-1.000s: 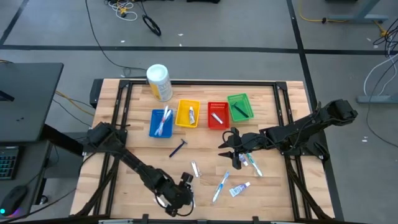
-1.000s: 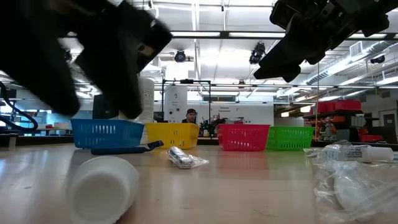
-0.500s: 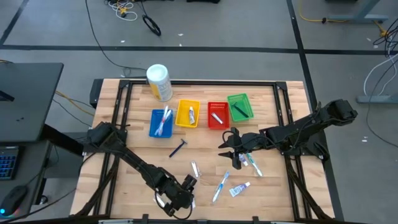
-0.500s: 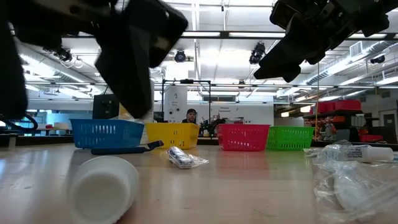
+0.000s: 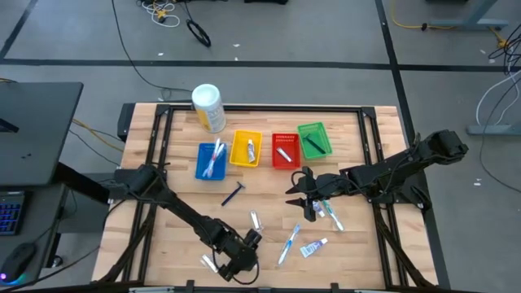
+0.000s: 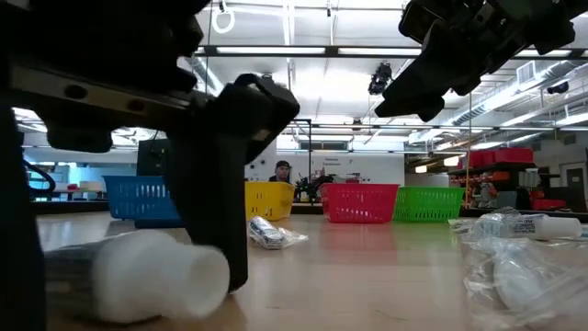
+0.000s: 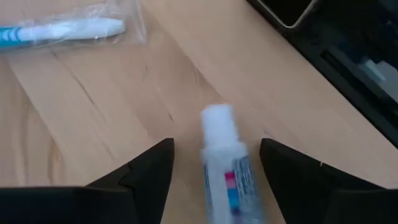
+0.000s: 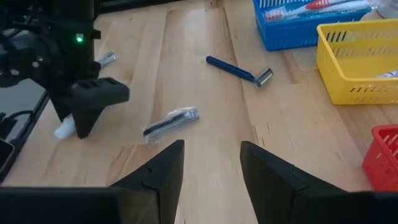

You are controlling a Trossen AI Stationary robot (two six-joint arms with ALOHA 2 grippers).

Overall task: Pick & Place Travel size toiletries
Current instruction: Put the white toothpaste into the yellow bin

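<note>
— Starting at the blue basket (image 5: 211, 160): where is the left gripper (image 5: 221, 262)?

— Well in front of that basket, at the counter's (image 5: 175, 199) near edge. Its fingers are spread wide, and a small white toothpaste tube (image 7: 222, 163) lies flat on the wood between them, touching neither.

— Anything beside that?

— A small wrapped item (image 5: 256, 220) lies in front of the yellow basket (image 5: 246, 149), and a bare blue razor (image 5: 234, 194) lies nearer the blue basket. A bagged toothbrush (image 5: 290, 243) and another tube (image 5: 313, 247) lie farther right.

— The right gripper (image 5: 298, 189)?

— It hangs above the counter in front of the red basket (image 5: 285, 150), fingers parted, holding nothing, with more wrapped toiletries (image 5: 326, 212) just beside it.
</note>
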